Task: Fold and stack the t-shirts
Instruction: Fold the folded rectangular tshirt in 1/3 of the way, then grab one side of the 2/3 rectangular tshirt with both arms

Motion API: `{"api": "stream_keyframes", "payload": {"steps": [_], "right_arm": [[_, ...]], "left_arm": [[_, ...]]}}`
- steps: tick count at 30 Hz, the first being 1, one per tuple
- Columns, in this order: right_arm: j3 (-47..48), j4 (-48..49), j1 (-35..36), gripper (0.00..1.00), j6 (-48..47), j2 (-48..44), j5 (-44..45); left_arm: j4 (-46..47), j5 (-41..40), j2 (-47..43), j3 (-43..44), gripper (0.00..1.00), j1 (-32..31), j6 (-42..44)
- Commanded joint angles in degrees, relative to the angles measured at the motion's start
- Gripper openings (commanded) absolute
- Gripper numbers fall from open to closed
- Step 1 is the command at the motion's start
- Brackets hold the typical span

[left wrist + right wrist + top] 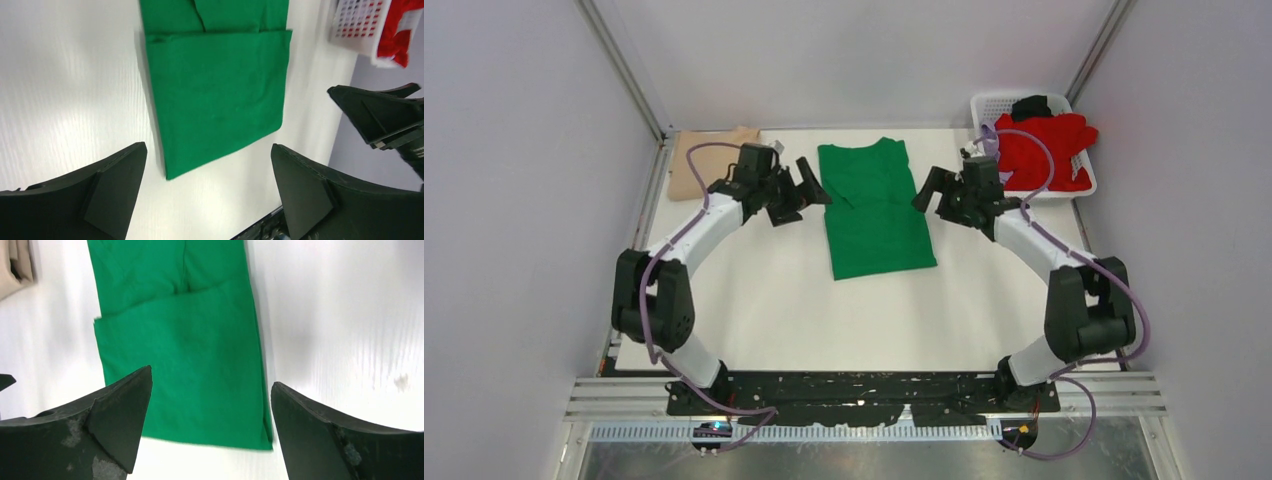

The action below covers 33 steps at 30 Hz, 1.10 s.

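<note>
Left gripper (207, 150): the jaws are spread wide and nothing is grasped; the green shirt and the table are seen through the gap.
Left fingers (115, 185): two dark wedges are seen at the bottom of the left wrist view, well apart from each other.
Right gripper (210, 377): the jaws are likewise spread wide and released, with no cloth between them.
Right fingers (320, 435): scuffed grey patches are seen on the black inner faces.
Green shirt (874, 205): it is laid flat on the table, in the middle toward the far edge, between the two grippers; neither gripper is seen touching it.
Green shirt's fold: the sleeves and sides are turned in, so that a long narrow strip is formed, with the collar toward the far wall and the hem toward the arm bases; a layer is seen across the lower part, with a step at its edge.
Tan shirt (709, 160): it is laid folded at the far left corner of the table, behind the left gripper.
Red shirt (1044, 150): it is heaped loosely in the basket, with part of it hanging over the rim.
Basket (999, 103): white lattice plastic, set at the far right corner, near the right gripper.
Black garment (1031, 106): a small dark bundle is seen at the back of the basket, touching the red shirt.
Table (824, 320): a white surface, on which the green and tan shirts are laid.
</note>
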Motion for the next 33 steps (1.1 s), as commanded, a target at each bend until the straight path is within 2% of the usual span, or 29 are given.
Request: {"api": "stream_keyframes", "payload": {"steps": [1, 6, 13, 16, 23, 25, 31, 33], "right_arm": [[-9.3, -0.8, 0.3, 0.95, -0.1, -9.8, 1.4], [-15.3, -2.1, 0.3, 0.95, -0.3, -15.2, 1.8], [-17.2, -3.9, 0.2, 0.95, -0.3, -15.3, 1.3], [-17.4, -3.9, 0.2, 0.95, -0.2, -14.5, 1.4], [-17.4, -3.7, 0.1, 0.96, -0.2, -12.4, 1.6], [-17.3, -3.6, 0.0, 0.96, -0.2, -12.0, 1.5], [-17.2, -3.1, -0.2, 0.96, -0.7, -11.1, 0.8], [-17.2, -2.9, -0.3, 0.96, -0.9, -10.8, 0.6]], "left_arm": [[-6.1, -6.7, -7.0, -7.6, 0.99, -4.6, 4.8], [-5.5, -6.3, -7.5, -13.0, 0.99, -8.4, 2.9], [-2.6, -3.7, -2.5, -14.0, 0.94, -10.0, 0.6], [-1.5, -3.2, -0.7, -14.1, 0.85, -10.4, -0.2], [-0.9, -2.8, 3.3, -13.9, 0.53, -12.1, -1.7], [-0.8, -2.6, 4.2, -13.7, 0.5, -12.3, -2.0], [-1.6, -2.3, 6.6, -11.7, 0.5, -12.7, -2.3], [-1.7, -2.6, 7.2, -11.4, 0.46, -12.9, -2.5]]}}
